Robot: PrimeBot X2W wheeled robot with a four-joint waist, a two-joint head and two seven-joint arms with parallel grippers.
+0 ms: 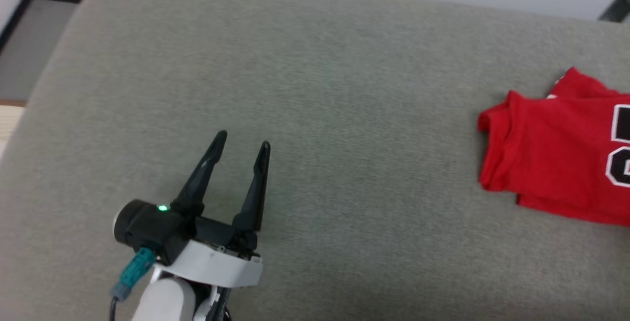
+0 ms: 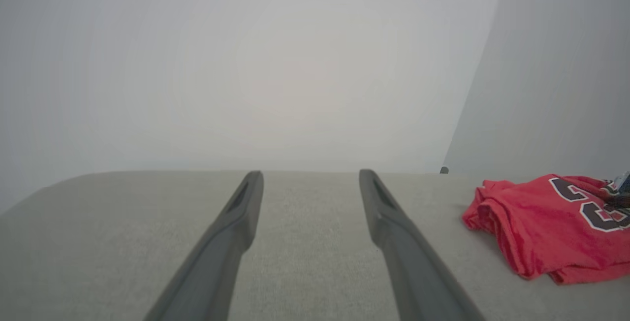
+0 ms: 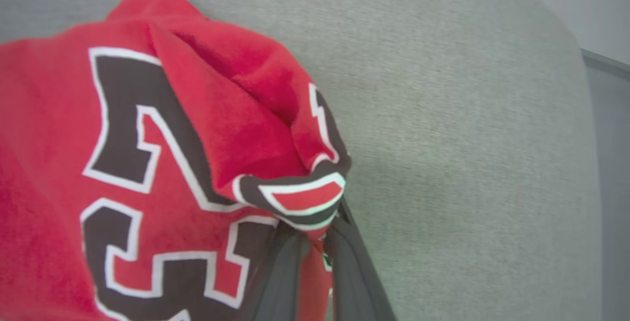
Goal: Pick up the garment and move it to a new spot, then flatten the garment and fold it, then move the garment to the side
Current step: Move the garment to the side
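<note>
The garment [image 1: 551, 158], a bright red T-shirt with black white-outlined lettering, lies folded on the grey padded surface at the right edge of the head view. In the left wrist view the garment [image 2: 546, 222] sits far to the right. My left gripper [image 1: 242, 140] hovers open over bare fabric, well to the left of it, nothing between its fingers [image 2: 231, 227]. In the right wrist view my right gripper [image 3: 317, 230] is shut on a bunched fold of the garment [image 3: 162, 163], the cloth pinched between both dark fingers.
The grey padded surface [image 1: 315, 89] stretches wide between the left gripper and the shirt. Its rounded far-left corner [image 1: 93, 1] drops to a dark-framed floor area. A pale wall [image 2: 295, 65] rises behind the far edge.
</note>
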